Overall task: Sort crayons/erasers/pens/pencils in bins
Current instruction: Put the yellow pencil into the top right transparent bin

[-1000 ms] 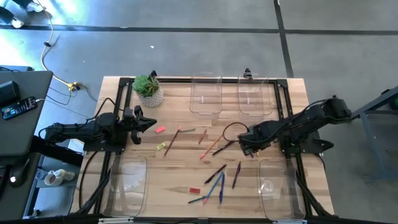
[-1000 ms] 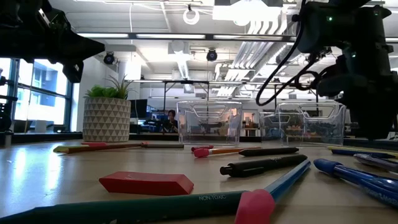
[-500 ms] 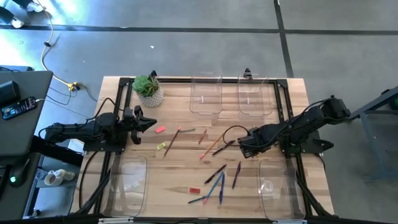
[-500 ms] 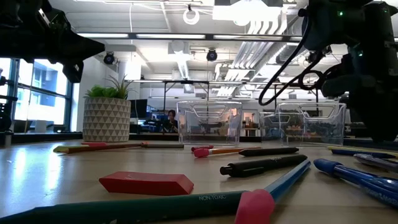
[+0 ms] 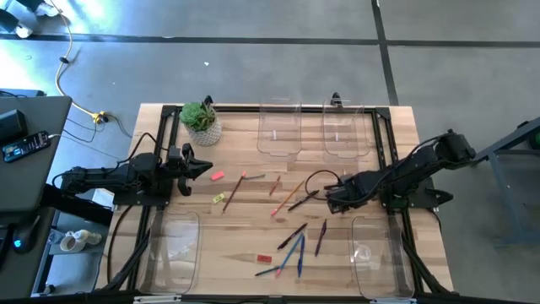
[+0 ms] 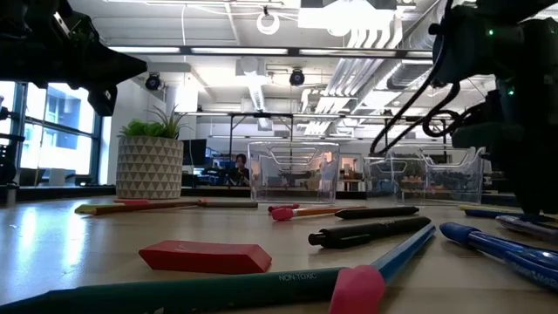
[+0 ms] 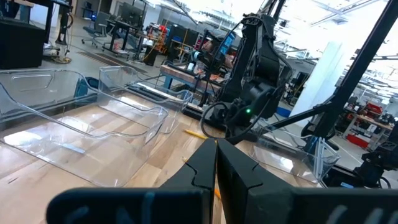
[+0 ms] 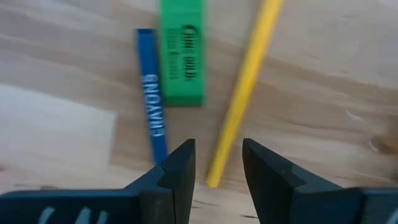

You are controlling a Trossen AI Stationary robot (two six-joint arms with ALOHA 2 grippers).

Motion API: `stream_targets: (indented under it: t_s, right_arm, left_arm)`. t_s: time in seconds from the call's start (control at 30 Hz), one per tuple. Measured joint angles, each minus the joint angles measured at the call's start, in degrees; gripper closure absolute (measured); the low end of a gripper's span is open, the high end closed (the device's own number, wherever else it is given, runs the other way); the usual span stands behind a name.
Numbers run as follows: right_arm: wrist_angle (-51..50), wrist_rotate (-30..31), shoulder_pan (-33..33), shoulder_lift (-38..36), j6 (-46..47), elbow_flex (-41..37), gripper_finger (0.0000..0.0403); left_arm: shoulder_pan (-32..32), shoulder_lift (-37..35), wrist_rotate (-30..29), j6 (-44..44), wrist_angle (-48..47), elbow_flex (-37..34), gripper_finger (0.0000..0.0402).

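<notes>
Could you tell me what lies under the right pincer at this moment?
Below the open right pincer lie a yellow pencil, a blue crayon and a green eraser on the wooden table. The arm hides them in the high view.

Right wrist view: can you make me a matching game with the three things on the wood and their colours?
Things:
1. eraser
2. crayon
3. pencil

Colours:
A. yellow
B. green
C. blue

Pairs: 1-B, 2-C, 3-A
</notes>
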Motion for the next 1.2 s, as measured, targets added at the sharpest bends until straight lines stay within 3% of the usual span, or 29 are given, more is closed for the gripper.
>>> stream_targets:
  t_s: [0.3,0.8,1.2]
  right_arm:
    - [0.76,-0.59,0.0,-0.1,-0.02,-1.19,0.0282]
    - [3.97,-2.72,-0.09,-0.27,1.98,-3.62,0.037]
    - [3.43,-3.2,-0.15,-0.58,4.46,-3.81,0.0386]
  left_arm:
    - [0.0,-0.01,-0.19,0.0,-0.01,0.0,0.0398]
    - [0.01,-0.02,-0.22,-0.03,-0.02,0.01,0.0398]
    - [0.0,-0.02,-0.24,-0.05,-0.02,0.0,0.0398]
